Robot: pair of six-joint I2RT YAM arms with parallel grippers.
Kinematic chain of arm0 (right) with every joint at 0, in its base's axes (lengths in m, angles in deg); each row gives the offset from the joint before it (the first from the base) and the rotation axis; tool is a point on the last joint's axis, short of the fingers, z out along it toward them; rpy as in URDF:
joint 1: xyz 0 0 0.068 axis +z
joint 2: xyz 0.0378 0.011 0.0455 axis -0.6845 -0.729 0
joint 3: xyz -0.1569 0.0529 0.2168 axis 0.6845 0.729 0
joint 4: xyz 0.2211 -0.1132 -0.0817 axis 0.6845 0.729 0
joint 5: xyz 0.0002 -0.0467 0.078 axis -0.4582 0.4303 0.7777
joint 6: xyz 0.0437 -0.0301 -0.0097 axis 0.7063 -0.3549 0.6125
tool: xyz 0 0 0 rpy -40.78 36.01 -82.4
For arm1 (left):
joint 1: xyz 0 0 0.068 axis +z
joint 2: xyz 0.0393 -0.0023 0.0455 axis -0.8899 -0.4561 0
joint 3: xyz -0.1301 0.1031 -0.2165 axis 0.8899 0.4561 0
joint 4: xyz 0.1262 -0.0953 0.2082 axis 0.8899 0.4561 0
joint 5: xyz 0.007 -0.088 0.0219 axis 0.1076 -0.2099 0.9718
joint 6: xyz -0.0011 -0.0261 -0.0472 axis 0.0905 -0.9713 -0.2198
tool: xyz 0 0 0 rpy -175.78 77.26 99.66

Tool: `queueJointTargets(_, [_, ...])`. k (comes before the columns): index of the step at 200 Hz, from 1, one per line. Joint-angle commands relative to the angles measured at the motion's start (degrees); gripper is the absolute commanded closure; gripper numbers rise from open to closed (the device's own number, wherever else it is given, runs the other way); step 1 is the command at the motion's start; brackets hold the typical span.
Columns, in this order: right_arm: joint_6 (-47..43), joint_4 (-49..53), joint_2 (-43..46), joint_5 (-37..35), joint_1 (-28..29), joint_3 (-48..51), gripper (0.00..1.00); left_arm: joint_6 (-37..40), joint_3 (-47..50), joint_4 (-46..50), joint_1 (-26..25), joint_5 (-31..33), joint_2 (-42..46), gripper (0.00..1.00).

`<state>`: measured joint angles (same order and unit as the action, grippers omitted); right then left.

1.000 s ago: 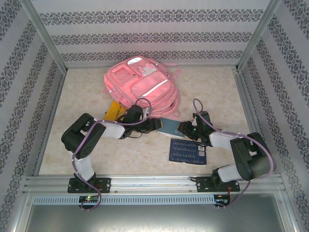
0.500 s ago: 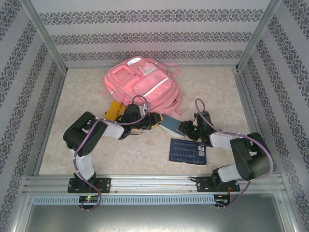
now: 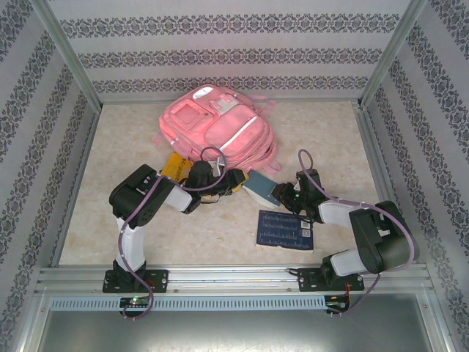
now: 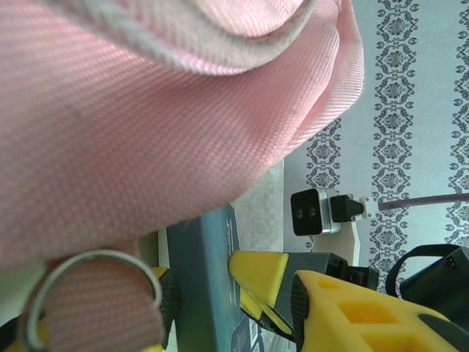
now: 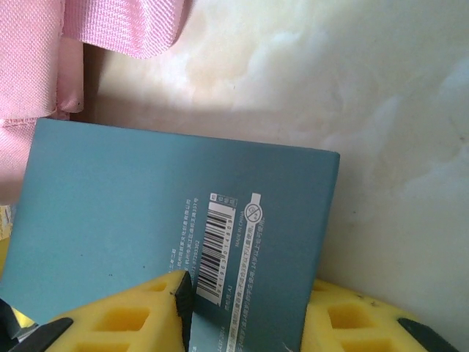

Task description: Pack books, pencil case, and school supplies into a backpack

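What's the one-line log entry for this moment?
right hand: shut on teal-blue book, far end at near edge of pink backpack | left hand: against backpack fabric, grip unclear | navy book: on table, unpacked

A large pink fabric backpack (image 3: pixel 216 128) lies flat, far and central. A plain teal-blue book (image 3: pixel 258 189) sits tilted against its near edge. A navy book (image 3: pixel 286 229) with white print lies flat nearer. A yellow book (image 3: pixel 174 166) peeks out beside the backpack's near-left corner.

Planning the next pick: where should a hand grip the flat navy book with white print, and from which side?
Likely the left short edge of the navy book, coming low from the left: it lies flat, with that edge clear.
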<state>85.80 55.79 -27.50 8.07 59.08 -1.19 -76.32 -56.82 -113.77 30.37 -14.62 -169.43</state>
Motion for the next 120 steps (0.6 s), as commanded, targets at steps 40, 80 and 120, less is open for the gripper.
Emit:
queueJointTargets(40, [-4.19,-5.5,-4.95,1.72,2.08,1.8,0.64,4.04,-5.13,4.41,-8.15,-7.02,0.17,0.49])
queueJointTargets(80, [-3.52,-6.77,-5.6,1.79,2.39,2.21,0.64,5.02,-4.82,8.62,-9.39,-1.95,1.88,0.63])
queueJointTargets(120, [-3.64,-7.21,-6.0,1.49,2.49,2.3,0.65,9.58,-4.92,15.9,-9.52,1.15,5.39,0.81])
